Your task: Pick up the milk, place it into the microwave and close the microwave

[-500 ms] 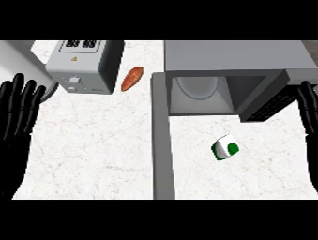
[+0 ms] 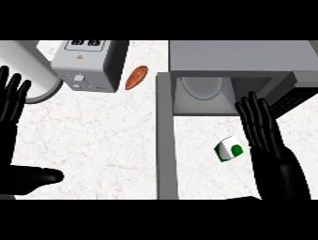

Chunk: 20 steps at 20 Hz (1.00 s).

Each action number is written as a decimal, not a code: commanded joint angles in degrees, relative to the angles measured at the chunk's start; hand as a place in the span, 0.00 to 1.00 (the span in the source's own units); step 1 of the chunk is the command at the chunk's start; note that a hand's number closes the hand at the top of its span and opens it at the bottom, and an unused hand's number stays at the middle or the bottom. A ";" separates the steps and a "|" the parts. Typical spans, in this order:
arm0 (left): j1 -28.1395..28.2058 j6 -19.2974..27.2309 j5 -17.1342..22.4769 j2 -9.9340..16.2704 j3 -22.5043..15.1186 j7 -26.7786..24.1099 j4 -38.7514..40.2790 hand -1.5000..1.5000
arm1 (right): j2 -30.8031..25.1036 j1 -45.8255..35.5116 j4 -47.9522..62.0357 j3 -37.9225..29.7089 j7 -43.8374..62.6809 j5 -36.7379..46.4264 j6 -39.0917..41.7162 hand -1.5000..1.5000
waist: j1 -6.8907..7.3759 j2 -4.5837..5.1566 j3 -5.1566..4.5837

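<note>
Right robot hand (image 2: 265, 133): it is hanging just beside the milk, on the milk's right, with its fingers straight and apart, holding nothing. I judge it is placed there for a grasp from the side.
Left robot hand (image 2: 2, 101): it is resting at the left edge of the view, fingers up and spread, holding nothing.
Milk (image 2: 229, 149): the small white and green carton is lying tilted on the tabletop (image 2: 99, 136), in front of the microwave's opening, not yet lifted.
Microwave door (image 2: 164, 136): it is standing open, reaching toward the near edge on the milk's left, so the way inside is staying free.
Microwave (image 2: 244, 58): its cavity is showing only a pale round plate (image 2: 203, 86); I see nothing else in it.
Toaster (image 2: 88, 65): it is standing at the far left, well apart from the milk.
Orange food piece (image 2: 136, 77): it is lying between the toaster and the microwave; I cannot tell what food it is.
Pale round thing (image 2: 40, 86): it is showing partly, left of the toaster; I cannot tell what it is.
</note>
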 commanded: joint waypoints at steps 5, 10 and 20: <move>8.89 -2.93 5.03 -0.97 2.37 1.00 -5.27 0.00 | 0.56 3.76 -0.28 12.51 -2.30 -0.27 -6.61 0.00 | -0.07 -0.03 0.01; 17.39 -4.71 1.96 -4.07 0.07 -3.65 -8.97 0.00 | 0.56 11.12 -1.36 16.61 -5.96 4.38 -10.29 0.00 | -0.19 -0.09 0.00; 24.76 -7.69 2.28 -5.75 0.23 -5.79 -12.08 0.00 | 0.56 9.75 7.46 10.43 -12.28 9.54 -18.22 0.00 | 0.08 -0.03 0.01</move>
